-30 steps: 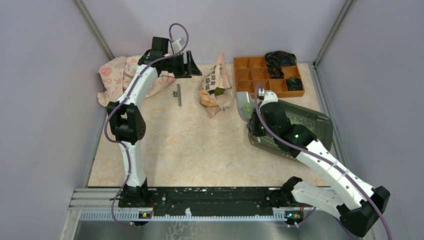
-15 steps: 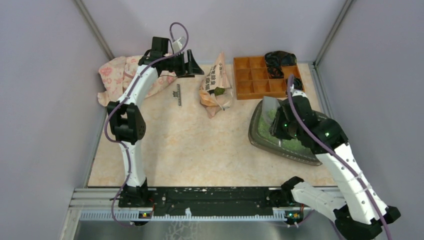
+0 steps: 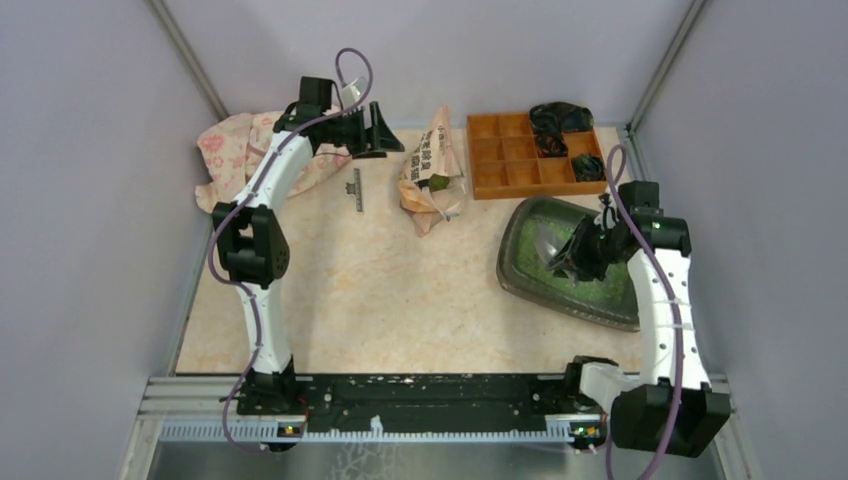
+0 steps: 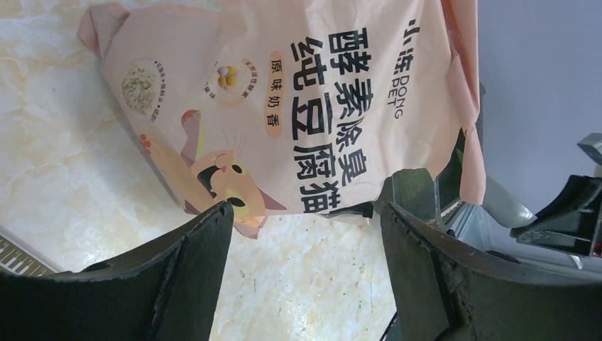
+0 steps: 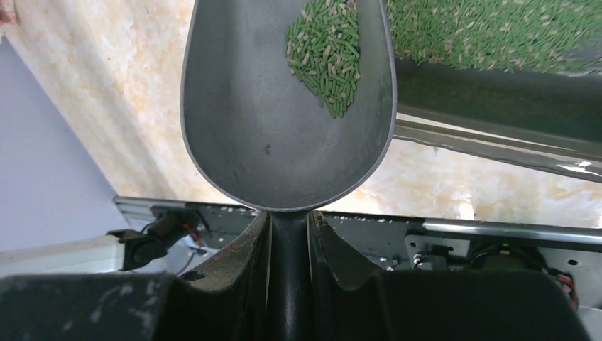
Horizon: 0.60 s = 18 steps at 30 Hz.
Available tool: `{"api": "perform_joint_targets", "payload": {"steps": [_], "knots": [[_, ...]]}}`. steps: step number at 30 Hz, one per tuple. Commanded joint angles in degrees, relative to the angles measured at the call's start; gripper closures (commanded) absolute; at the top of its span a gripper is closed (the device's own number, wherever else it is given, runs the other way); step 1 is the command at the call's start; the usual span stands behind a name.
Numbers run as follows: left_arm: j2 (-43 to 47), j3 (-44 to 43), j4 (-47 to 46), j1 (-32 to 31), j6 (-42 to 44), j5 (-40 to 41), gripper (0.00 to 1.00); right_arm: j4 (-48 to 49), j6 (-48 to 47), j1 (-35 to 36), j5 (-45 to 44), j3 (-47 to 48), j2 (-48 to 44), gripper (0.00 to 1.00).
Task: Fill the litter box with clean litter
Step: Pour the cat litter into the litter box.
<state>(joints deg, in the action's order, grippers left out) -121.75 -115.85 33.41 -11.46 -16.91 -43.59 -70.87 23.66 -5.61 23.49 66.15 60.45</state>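
Observation:
The dark grey-green litter box (image 3: 512, 262) lies at the right of the table with light-green clean litter (image 3: 603, 291) in it. My right gripper (image 3: 578, 252) is over the box, shut on the handle of a grey scoop (image 3: 548, 240). In the right wrist view the gripper (image 5: 289, 227) clamps the scoop (image 5: 270, 135), which holds a small heap of litter (image 5: 330, 50) near its tip. Litter in the box (image 5: 497, 32) shows above the box wall (image 5: 497, 92). My left gripper (image 3: 385, 135) is open and empty beside the pink printed bag (image 3: 432, 165). In the left wrist view the gripper (image 4: 307, 209) faces the bag (image 4: 284, 92).
An orange compartment organiser (image 3: 520, 150) with dark items (image 3: 560, 118) stands at the back right, just behind the litter box. A pink floral cloth (image 3: 235, 150) lies at the back left. A small dark strip (image 3: 357, 190) lies on the table near the bag.
My right arm has swung right, away from the bag, carrying the scoop over the litter box, whose inside now shows. The left arm has barely moved.

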Motion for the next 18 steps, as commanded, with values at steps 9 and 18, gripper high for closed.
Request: {"api": "perform_joint_targets", "payload": {"steps": [9, 18], "knots": [[-1.0, -0.8, 0.8, 1.9, 1.8, -2.6, 0.16, 4.8, 2.8, -5.7, 17.4, -0.2, 6.5, 1.0], [-1.6, -1.7, 1.5, 3.5, 2.1, -4.5, 0.01, 2.0, 4.3, -10.4, 22.1, -0.8, 9.1, 1.0]]}}
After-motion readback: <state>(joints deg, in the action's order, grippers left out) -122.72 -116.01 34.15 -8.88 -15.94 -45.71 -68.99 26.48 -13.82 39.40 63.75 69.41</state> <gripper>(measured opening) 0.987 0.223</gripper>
